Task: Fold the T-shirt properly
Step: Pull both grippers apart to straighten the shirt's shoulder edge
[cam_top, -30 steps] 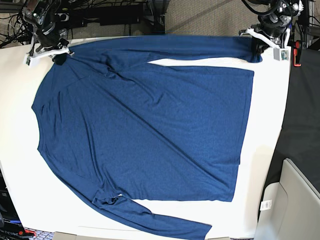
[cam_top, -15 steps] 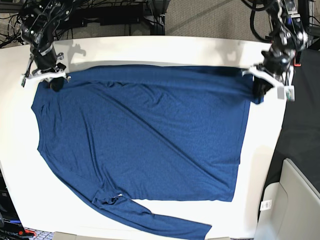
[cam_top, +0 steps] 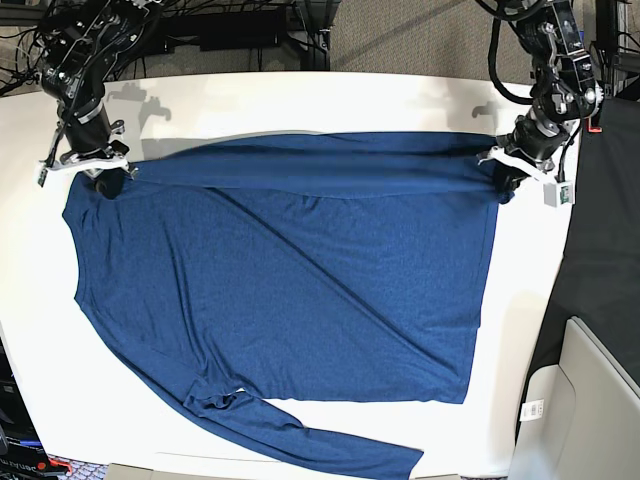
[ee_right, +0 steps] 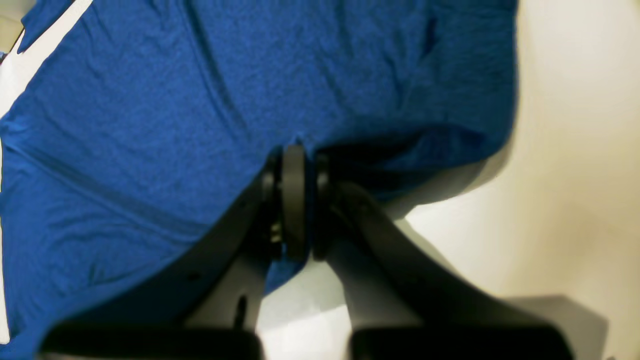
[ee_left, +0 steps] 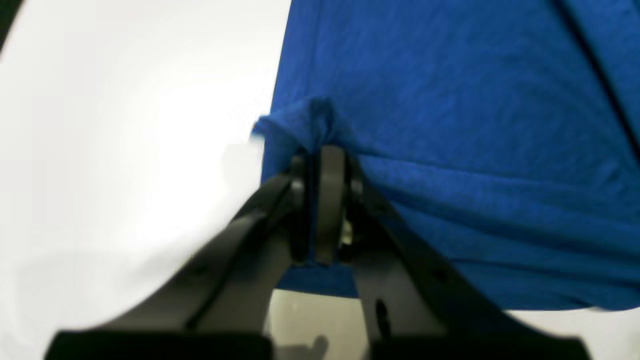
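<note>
The dark blue T-shirt (cam_top: 300,280) lies spread flat on the white table (cam_top: 300,100), its upper sleeve laid as a band along the body's far edge. My left gripper (cam_top: 503,182) is at the shirt's far right corner, shut on a bunched fold of the cloth (ee_left: 450,100). In the left wrist view the left gripper (ee_left: 320,155) pinches the blue fabric between closed jaws. My right gripper (cam_top: 105,180) is at the far left corner near the shoulder. The right wrist view shows the right gripper (ee_right: 295,155) shut on the T-shirt (ee_right: 150,100) too.
The other sleeve (cam_top: 330,445) runs along the table's near edge. A black surface (cam_top: 600,250) borders the table on the right, with a pale bin (cam_top: 580,410) below it. Cables and dark gear (cam_top: 220,25) crowd the back edge.
Both grippers have come toward the near side with the cloth, drawing the far sleeve down onto the shirt body. The white gap between sleeve and body has closed.
</note>
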